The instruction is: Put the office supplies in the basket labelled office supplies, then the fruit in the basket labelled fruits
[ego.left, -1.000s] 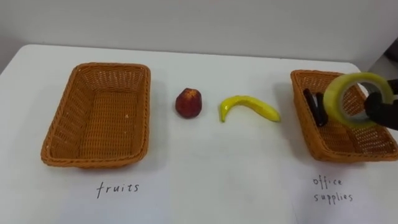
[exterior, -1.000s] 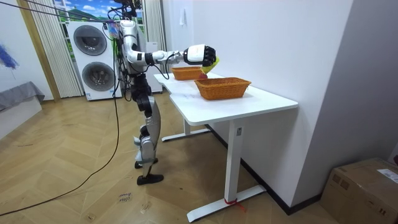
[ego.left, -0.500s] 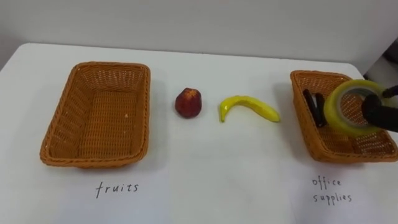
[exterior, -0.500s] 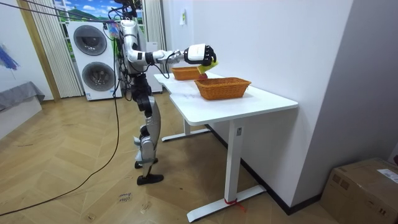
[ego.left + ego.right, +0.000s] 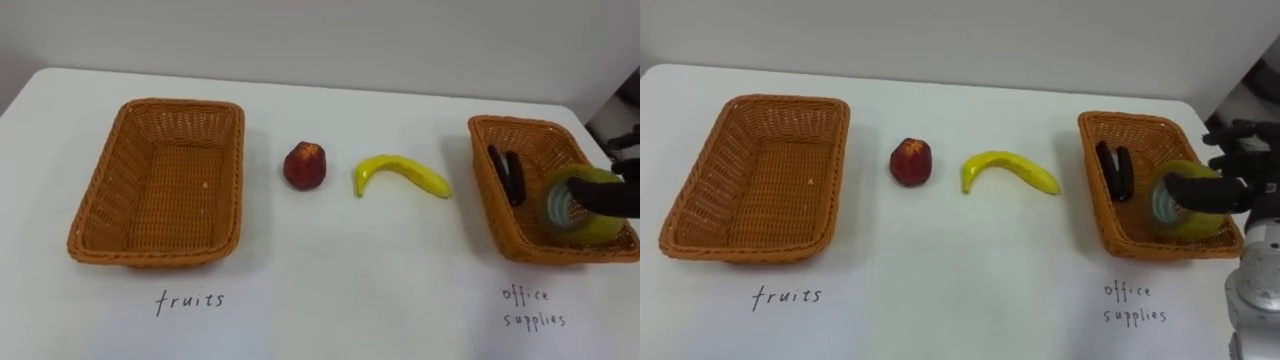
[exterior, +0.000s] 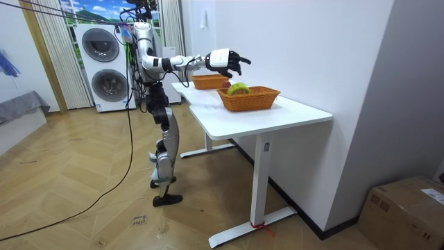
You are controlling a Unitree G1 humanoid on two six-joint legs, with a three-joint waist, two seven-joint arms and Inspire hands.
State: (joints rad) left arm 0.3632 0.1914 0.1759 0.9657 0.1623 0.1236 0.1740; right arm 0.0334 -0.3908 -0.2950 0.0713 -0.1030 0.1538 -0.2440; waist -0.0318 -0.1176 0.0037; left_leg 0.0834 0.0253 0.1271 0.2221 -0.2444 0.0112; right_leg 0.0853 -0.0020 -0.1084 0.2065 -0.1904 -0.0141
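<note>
In the left eye view the roll of tape [image 5: 572,206] lies inside the right-hand basket [image 5: 482,196], near its front corner and just beside a black stapler [image 5: 508,173]. The dark thumb of the right robot hand [image 5: 617,196] reaches across the roll. The apple [image 5: 304,165] and banana [image 5: 400,175] wait on the desk [image 5: 320,270] between the two baskets, and the left-hand basket [image 5: 92,215] has nothing in it. In the room view the robot stands at the desk's long side with its right arm stretched out. The right robot hand [image 6: 225,60] hovers above the near basket with fingers partly open, holding nothing, and the tape [image 6: 238,88] rests below it. The right eye view shows those fingers partly open at the basket's right side, though I cannot tell whether the thumb touches the roll. To finish this release cleanly, the hand should rise straight up, fingers kept apart, so nothing drags the roll or catches the wicker rim; the fruit comes next. A second ago the roll was gripped upright in the air over the basket; now it has dropped in and the grip has opened.
</note>
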